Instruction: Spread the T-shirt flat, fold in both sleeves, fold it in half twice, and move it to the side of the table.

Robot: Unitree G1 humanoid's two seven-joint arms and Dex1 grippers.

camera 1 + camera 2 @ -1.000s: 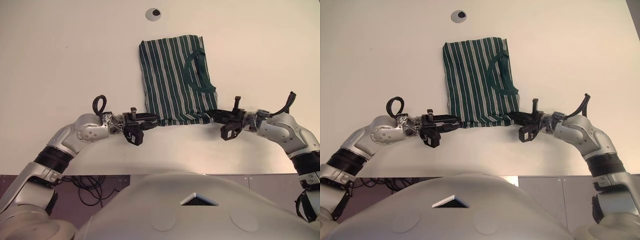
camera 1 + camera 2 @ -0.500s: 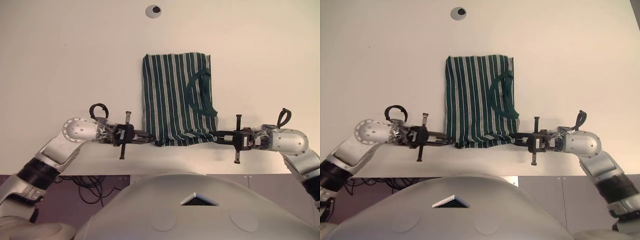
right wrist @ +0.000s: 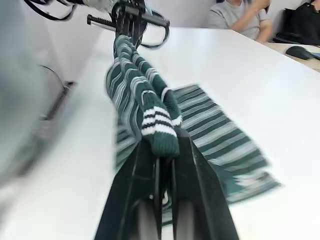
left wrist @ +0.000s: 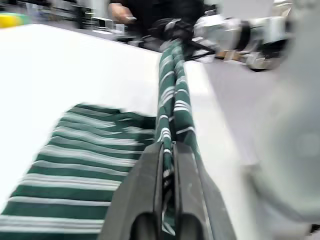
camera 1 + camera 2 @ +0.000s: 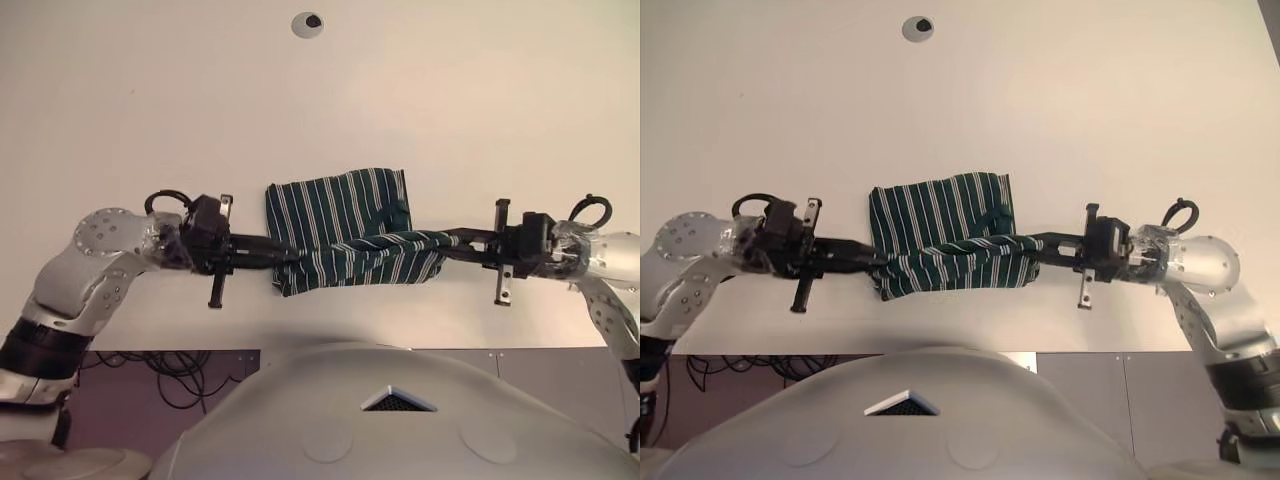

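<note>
The dark-green, white-striped cotton T-shirt (image 5: 340,225) lies near the front edge of the white table (image 5: 480,100). Its far part rests flat, while its near hem is raised and stretched taut between 2 arms. The left gripper (image 5: 293,256) and right gripper (image 5: 447,240) each have their fingers pinched tight on 1 hem corner. No sleeve sticks out, so both look folded in. A halving fold seems under way, with its completion and the move aside left.

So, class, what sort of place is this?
Probably a lab or office workroom: a wide white table with a round cable port, and loose cables below its near edge.
</note>
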